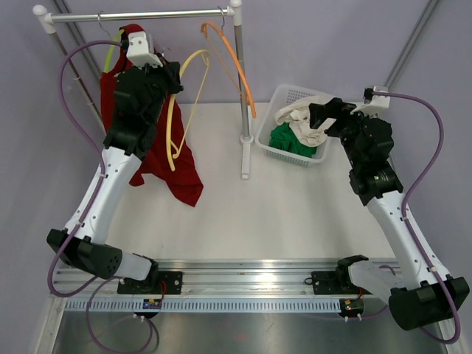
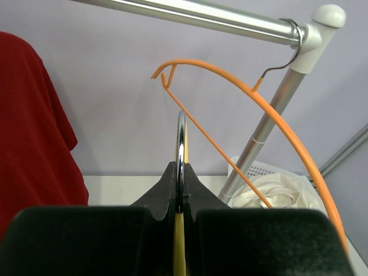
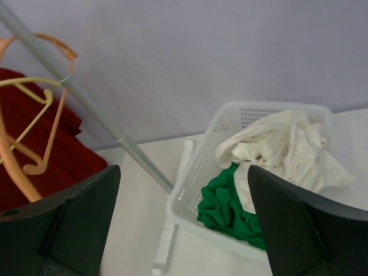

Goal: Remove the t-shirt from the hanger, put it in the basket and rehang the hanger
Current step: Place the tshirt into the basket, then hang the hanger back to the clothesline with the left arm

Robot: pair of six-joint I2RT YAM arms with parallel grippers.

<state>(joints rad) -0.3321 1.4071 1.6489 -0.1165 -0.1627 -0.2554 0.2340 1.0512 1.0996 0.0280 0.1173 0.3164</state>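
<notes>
A red t-shirt (image 1: 151, 147) hangs at the left end of the rack rail (image 1: 147, 15), on what looks like a light green hanger (image 1: 114, 51). It also shows at the left of the left wrist view (image 2: 31, 132). My left gripper (image 1: 174, 75) is high beside the shirt. It is shut (image 2: 181, 168) on the metal hook of a bare yellow hanger (image 1: 177, 110), which hangs down in front of the shirt. My right gripper (image 1: 323, 114) is open and empty (image 3: 184, 213) above the white basket (image 3: 192, 172).
A bare orange hanger (image 1: 232, 55) hangs on the rail near the right post (image 1: 242, 88); it also shows in the left wrist view (image 2: 270, 109). The white basket (image 1: 267, 136) at the back right holds a green garment (image 1: 291, 140) and white cloth (image 1: 306, 118).
</notes>
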